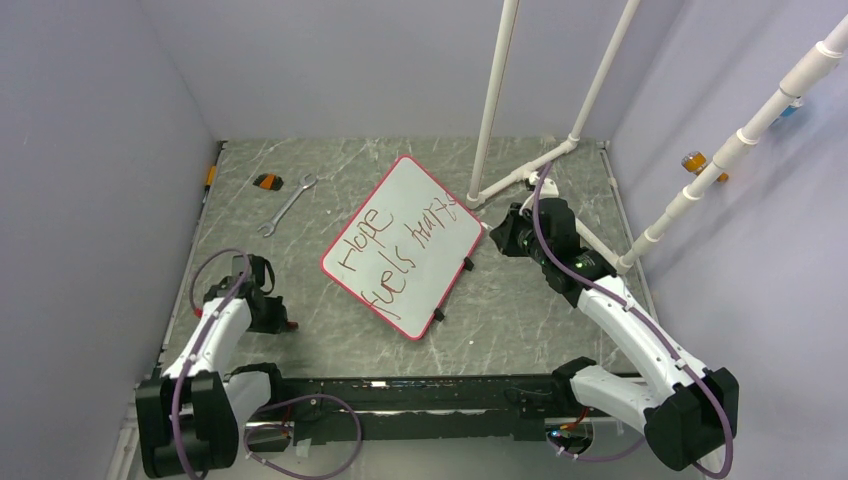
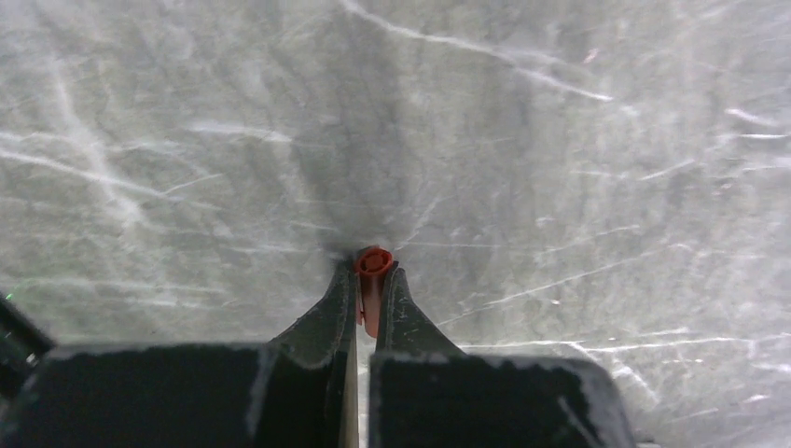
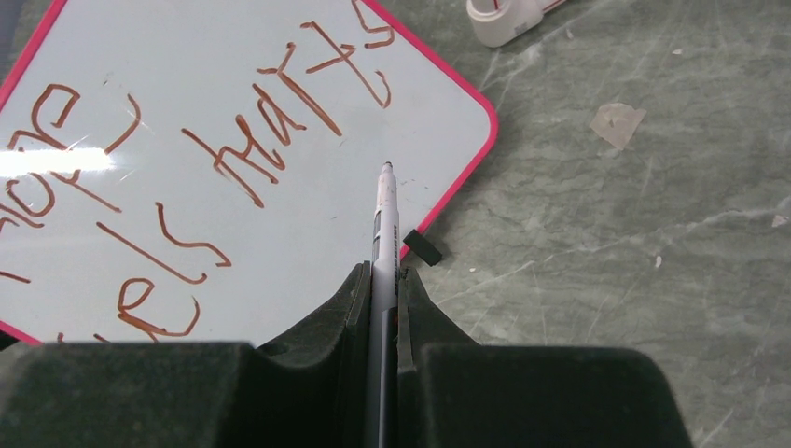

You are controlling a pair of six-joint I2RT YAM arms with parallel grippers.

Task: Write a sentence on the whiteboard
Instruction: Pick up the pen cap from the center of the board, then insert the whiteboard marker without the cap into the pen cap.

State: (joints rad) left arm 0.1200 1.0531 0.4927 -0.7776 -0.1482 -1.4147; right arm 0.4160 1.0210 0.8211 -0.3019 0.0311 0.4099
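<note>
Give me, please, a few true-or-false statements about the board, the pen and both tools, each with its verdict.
1. The right tool is shut on the marker. True.
2. The left tool is open and empty. False: it is shut on a small red cap.
3. The whiteboard is blank. False: the sentence runs across it in two red-brown lines.
4. A wrench lies on the table, apart from the whiteboard. True.
</note>
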